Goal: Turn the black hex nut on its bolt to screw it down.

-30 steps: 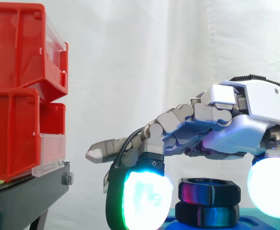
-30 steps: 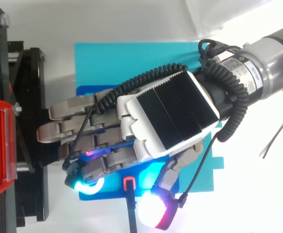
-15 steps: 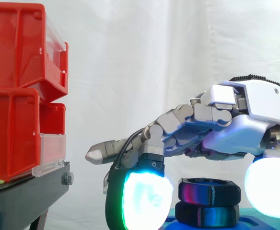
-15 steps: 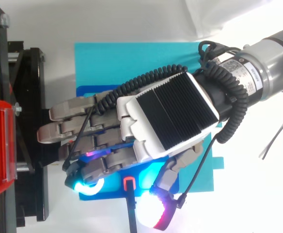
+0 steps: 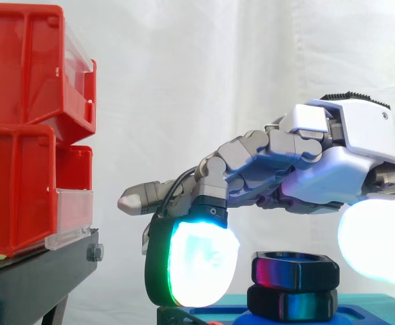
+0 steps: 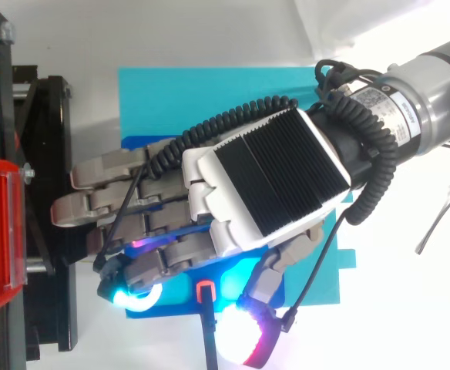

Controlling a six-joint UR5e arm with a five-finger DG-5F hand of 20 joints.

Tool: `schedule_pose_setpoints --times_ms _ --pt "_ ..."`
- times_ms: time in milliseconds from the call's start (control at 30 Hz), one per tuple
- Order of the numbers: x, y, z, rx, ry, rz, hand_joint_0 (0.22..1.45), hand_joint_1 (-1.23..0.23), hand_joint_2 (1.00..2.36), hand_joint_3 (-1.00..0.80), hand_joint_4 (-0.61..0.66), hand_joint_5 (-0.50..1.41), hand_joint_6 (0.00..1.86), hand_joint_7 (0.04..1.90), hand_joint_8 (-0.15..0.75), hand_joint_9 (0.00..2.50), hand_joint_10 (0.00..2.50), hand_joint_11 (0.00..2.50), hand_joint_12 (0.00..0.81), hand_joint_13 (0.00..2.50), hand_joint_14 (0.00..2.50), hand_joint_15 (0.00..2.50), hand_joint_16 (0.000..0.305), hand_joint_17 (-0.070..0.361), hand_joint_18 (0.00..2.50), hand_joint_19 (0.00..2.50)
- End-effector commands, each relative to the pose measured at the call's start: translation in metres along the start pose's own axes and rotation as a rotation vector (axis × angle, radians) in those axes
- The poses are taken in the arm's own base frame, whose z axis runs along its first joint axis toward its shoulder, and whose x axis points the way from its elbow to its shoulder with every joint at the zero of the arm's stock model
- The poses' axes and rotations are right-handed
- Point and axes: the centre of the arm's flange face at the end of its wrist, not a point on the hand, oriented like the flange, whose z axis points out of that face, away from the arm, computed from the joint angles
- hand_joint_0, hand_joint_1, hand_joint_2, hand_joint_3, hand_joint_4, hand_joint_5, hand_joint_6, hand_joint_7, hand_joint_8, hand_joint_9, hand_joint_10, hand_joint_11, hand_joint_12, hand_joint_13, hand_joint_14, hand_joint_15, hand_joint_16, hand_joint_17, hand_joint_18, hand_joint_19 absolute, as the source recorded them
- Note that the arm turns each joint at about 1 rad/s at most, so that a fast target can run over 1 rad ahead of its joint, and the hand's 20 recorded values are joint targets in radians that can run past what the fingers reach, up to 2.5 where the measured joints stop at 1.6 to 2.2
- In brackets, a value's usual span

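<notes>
Side view shows black hex nut [image 5: 295,270] under robot hand [image 5: 336,166].

You have the hex nut [image 5: 295,269] sitting on a second nut [image 5: 292,303], low in the middle of the side view, above the mat [image 6: 209,92]. The hand [image 5: 339,159] reaches over it from the right. One fingertip [image 5: 201,261] is down on the nut's left, apart from it, and the thumb pad [image 5: 373,237] is on its right. Further left, two bins [image 5: 21,128] are stacked on a stand [image 5: 35,277], with the curtain [image 5: 218,68] behind everything.
</notes>
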Motion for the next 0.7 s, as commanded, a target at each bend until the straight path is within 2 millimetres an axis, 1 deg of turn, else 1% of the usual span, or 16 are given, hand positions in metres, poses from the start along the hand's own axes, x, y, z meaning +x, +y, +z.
schedule_pose_setpoints --times_ms 0,67,133,333,667 --pt "-0.001 -0.001 -0.002 -0.006 0.005 -0.002 0.41 -0.49 1.0 -0.5 0.31 -0.19 0.74 0.73 0.33 0.43 0.01 0.45 0.386 0.24 0.0 0.05 0.051 0.114 0.06 0.11" --pt "0.0 -0.002 -0.003 -0.006 0.008 -0.004 0.41 -0.49 1.0 -0.5 0.29 -0.2 0.8 0.66 0.331 0.45 0.01 0.47 0.385 0.24 0.0 0.05 0.05 0.113 0.06 0.1" --pt "0.0 -0.003 -0.005 -0.004 0.013 -0.005 0.41 -0.49 1.0 -0.5 0.29 -0.2 0.83 0.64 0.331 0.45 0.01 0.47 0.382 0.24 0.0 0.06 0.05 0.113 0.06 0.1" --pt "0.004 -0.004 -0.012 0.012 0.06 -0.003 0.41 -0.47 1.0 -0.5 0.3 -0.2 0.86 0.64 0.335 0.46 0.01 0.48 0.381 0.25 0.0 0.06 0.049 0.111 0.05 0.1" --pt "0.002 -0.009 -0.016 0.02 0.058 -0.001 0.42 -0.45 1.0 -0.5 0.3 -0.2 0.86 0.63 0.336 0.47 0.01 0.49 0.379 0.26 0.0 0.06 0.049 0.109 0.05 0.11"
